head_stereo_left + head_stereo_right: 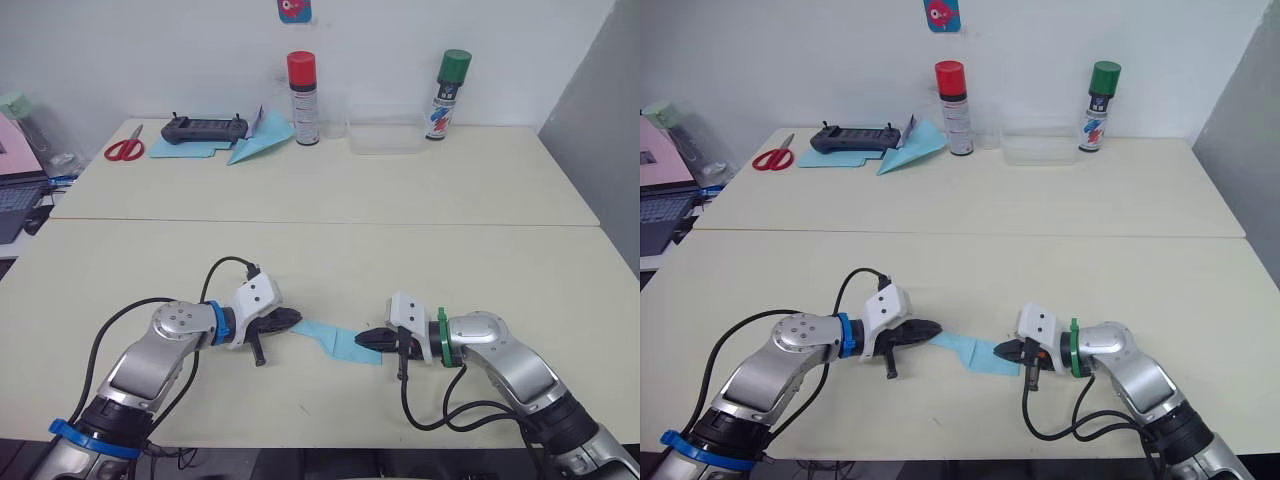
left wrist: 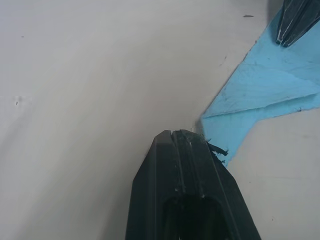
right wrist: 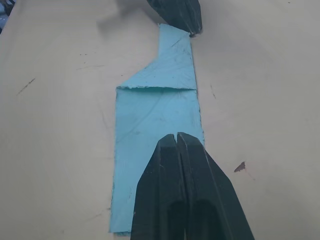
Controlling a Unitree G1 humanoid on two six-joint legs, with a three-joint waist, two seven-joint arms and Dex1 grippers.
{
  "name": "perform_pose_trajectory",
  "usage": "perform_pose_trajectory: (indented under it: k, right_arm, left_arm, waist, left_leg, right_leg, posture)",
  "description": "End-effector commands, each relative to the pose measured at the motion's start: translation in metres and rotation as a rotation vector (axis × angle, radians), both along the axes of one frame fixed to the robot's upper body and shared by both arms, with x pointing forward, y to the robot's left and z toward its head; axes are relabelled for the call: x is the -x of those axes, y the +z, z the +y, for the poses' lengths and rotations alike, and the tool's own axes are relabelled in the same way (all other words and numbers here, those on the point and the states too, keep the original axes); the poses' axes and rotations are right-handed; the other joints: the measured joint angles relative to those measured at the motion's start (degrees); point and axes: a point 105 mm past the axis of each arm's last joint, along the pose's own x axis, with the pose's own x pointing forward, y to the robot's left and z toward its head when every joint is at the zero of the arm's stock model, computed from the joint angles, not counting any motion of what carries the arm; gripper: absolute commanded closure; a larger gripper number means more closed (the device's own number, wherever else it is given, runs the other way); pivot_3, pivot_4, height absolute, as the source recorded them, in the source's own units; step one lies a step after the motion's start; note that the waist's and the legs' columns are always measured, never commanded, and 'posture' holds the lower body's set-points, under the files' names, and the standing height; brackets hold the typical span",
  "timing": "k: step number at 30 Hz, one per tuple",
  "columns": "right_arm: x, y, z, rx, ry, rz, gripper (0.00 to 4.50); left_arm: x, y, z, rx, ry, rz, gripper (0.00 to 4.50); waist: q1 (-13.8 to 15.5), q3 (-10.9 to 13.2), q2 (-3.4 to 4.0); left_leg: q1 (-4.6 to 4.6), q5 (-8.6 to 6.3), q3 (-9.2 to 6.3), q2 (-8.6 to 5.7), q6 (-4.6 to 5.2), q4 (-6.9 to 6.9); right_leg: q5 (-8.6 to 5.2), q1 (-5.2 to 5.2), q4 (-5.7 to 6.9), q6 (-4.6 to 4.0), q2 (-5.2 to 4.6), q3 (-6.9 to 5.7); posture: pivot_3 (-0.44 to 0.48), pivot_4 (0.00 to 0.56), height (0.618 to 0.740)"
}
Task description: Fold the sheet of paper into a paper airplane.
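left eye view puts the sheet of paper (image 1: 338, 340), a thin light-blue strip folded into a narrow layered wedge, flat on the near part of the cream table (image 1: 330, 255), between our two arms. its long axis runs left to right across the table, tilting slightly nearer toward the right. the narrow end points left, toward our left gripper (image 1: 293, 319); the broad squared end lies at the right, under our right gripper (image 1: 362, 341).

we see the left gripper's black fingers pressed together with no gap, their tip touching the narrow left end of the paper. in the left wrist view the closed tip (image 2: 180, 137) sits right at the paper's edge; whether it pins or merely touches the paper we cannot tell. the right gripper's fingers are likewise drawn together; in the right wrist view they (image 3: 177, 142) lie on top of the wide end, pressing down on it rather than pinching it. a crease crosses the paper about midway, where the strip narrows.

along the far edge of the table we see red-handled scissors (image 1: 124, 149), a black handheld controller (image 1: 205, 128), a wide flat light-blue sheet (image 1: 185, 149), a light-blue paper dart with a slim nose (image 1: 258, 143), a red-capped spray can (image 1: 303, 98), a clear plastic box (image 1: 384, 137) and a green-capped spray can (image 1: 447, 95).
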Motion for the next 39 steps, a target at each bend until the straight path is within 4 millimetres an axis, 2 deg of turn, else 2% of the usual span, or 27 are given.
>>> perform_pose_trajectory:
  k: [1, 4, 5, 7, 8, 9, 11, 16, 20, 21, 24, 26, 33, 36, 39]
  right_arm:
    - [-0.006, 0.008, -0.004, -0.039, -0.027, 0.003, 4.47]
    - [-0.008, 0.020, -0.002, -0.091, -0.029, 0.000, 4.47]
    - [-0.010, 0.028, -0.002, -0.115, -0.034, -0.027, 4.47]
    - [-0.010, 0.059, -0.006, -0.233, -0.034, -0.066, 4.47]
    - [-0.006, 0.079, -0.010, -0.288, -0.011, -0.075, 4.31]
    - [-0.001, 0.091, -0.013, -0.317, 0.010, -0.075, 4.10]
    - [0.017, 0.099, -0.020, -0.292, 0.093, -0.044, 3.53]
    - [0.032, 0.103, -0.028, -0.210, 0.133, 0.003, 1.68]
    - [0.037, 0.091, -0.034, -0.159, 0.144, 0.028, 1.66]
    - [0.038, 0.088, -0.033, -0.157, 0.145, 0.030, 1.66]
    - [0.045, 0.077, -0.028, -0.154, 0.149, 0.059, 2.27]
    - [0.047, 0.069, -0.026, -0.131, 0.148, 0.053, 2.95]
    - [0.044, 0.045, -0.027, -0.096, 0.127, 0.017, 2.95]
    - [0.036, 0.039, -0.022, -0.093, 0.101, -0.036, 2.95]
    - [0.022, 0.036, -0.014, -0.097, 0.072, -0.122, 2.95]
  left_arm:
    - [-0.004, 0.004, 0.018, 0.005, 0.099, -0.006, 4.50]
    - [-0.007, 0.013, 0.017, 0.040, 0.115, -0.030, 4.50]
    - [-0.008, 0.018, 0.017, 0.034, 0.105, -0.057, 4.50]
    - [-0.010, 0.038, 0.020, 0.028, 0.076, -0.161, 4.50]
    - [-0.008, 0.051, 0.020, 0.040, 0.052, -0.204, 4.50]
    - [-0.006, 0.059, 0.021, 0.050, 0.036, -0.228, 4.50]
    - [0.008, 0.063, 0.019, 0.052, -0.031, -0.214, 3.96]
    - [0.043, 0.068, 0.002, 0.084, -0.198, -0.198, 2.51]
    - [0.059, 0.063, -0.001, 0.079, -0.245, -0.173, 1.29]
    - [0.061, 0.062, -0.001, 0.079, -0.251, -0.174, 1.29]
    - [0.073, 0.057, -0.001, 0.059, -0.293, -0.183, 1.25]
    - [0.077, 0.056, -0.001, 0.062, -0.296, -0.188, 1.25]
    - [0.077, 0.062, -0.004, 0.094, -0.266, -0.198, 1.25]
    - [0.072, 0.071, -0.010, 0.126, -0.235, -0.212, 1.25]
    - [0.069, 0.069, -0.011, 0.109, -0.238, -0.206, 1.25]
  waist:
    - [-0.07, 0.02, 0.00]
    - [-0.04, 0.12, -0.01]
    - [-0.04, 0.12, -0.01]
    - [-0.03, 0.15, 0.00]
    - [-0.02, 0.21, 0.01]
    - [0.00, 0.31, 0.03]
    - [0.08, 0.33, 0.05]
    - [0.11, 0.39, 0.07]
    - [0.36, 0.40, 0.07]
    - [0.36, 0.40, 0.07]
    - [0.33, 0.40, 0.07]
    - [0.42, 0.40, 0.07]
    - [0.95, 0.40, 0.07]
    - [0.97, 0.40, 0.07]
    - [0.73, 0.40, 0.07]
  left_leg:
    - [0.00, 0.00, 0.00, 0.00, 0.00, 0.00]
    - [-0.16, 0.00, -0.03, 0.00, 0.00, 0.01]
    - [-0.20, 0.00, -0.03, -0.01, 0.00, 0.01]
    - [-0.43, 0.00, -0.03, -0.02, 0.00, 0.02]
    - [-0.71, 0.01, -0.04, -0.02, -0.01, 0.04]
    - [-0.86, 0.01, -0.06, -0.02, -0.01, 0.06]
    - [-0.93, 0.00, -0.12, -0.02, -0.02, 0.04]
    - [-0.91, -0.11, -0.08, -0.02, -0.12, -0.03]
    - [-0.92, -0.11, -0.07, -0.02, -0.13, -0.01]
    - [-0.92, -0.11, -0.06, -0.02, -0.13, 0.00]
    - [-0.90, -0.11, -0.02, -0.01, -0.13, 0.02]
    - [-0.90, -0.11, -0.01, -0.02, -0.13, 0.02]
    - [-0.90, -0.11, 0.00, -0.02, -0.13, 0.04]
    - [-0.91, -0.11, 0.00, -0.02, -0.13, 0.05]
    - [-0.87, -0.10, 0.01, -0.01, -0.13, 0.05]
  right_leg:
    - [0.00, 0.00, 0.01, 0.00, 0.00, 0.00]
    - [0.02, -0.15, 0.08, 0.04, 0.01, -0.02]
    - [0.17, -0.18, 0.08, 0.30, 0.01, -0.02]
    - [0.22, -0.37, 0.07, 0.39, 0.00, -0.03]
    - [0.26, -0.63, 0.09, 0.42, 0.01, -0.03]
    - [0.27, -0.75, 0.11, 0.43, 0.01, -0.05]
    - [0.27, -0.75, 0.04, 0.43, -0.01, -0.12]
    - [0.17, -0.70, -0.08, 0.46, -0.06, -0.14]
    - [0.15, -0.68, -0.17, 0.46, -0.06, -0.15]
    - [0.15, -0.68, -0.17, 0.47, -0.06, -0.14]
    - [0.15, -0.68, -0.15, 0.47, -0.05, -0.10]
    - [0.15, -0.69, -0.15, 0.47, -0.05, -0.09]
    - [0.15, -0.68, -0.17, 0.47, -0.05, -0.09]
    - [0.16, -0.68, -0.16, 0.48, -0.05, -0.09]
    - [0.16, -0.68, -0.09, 0.48, -0.02, -0.07]
  posture:
    - [0.000, 0.150, 0.740]
    - [0.000, 0.150, 0.740]
    - [0.000, 0.150, 0.740]
    - [0.000, 0.150, 0.740]
    - [0.000, 0.150, 0.740]
    - [0.000, 0.150, 0.740]
    - [0.000, 0.150, 0.740]
    - [0.000, 0.150, 0.740]
    - [0.000, 0.150, 0.740]
    - [0.000, 0.150, 0.740]
    - [0.000, 0.150, 0.740]
    - [0.000, 0.150, 0.740]
    - [0.000, 0.150, 0.740]
    - [0.000, 0.150, 0.740]
    - [0.000, 0.150, 0.740]
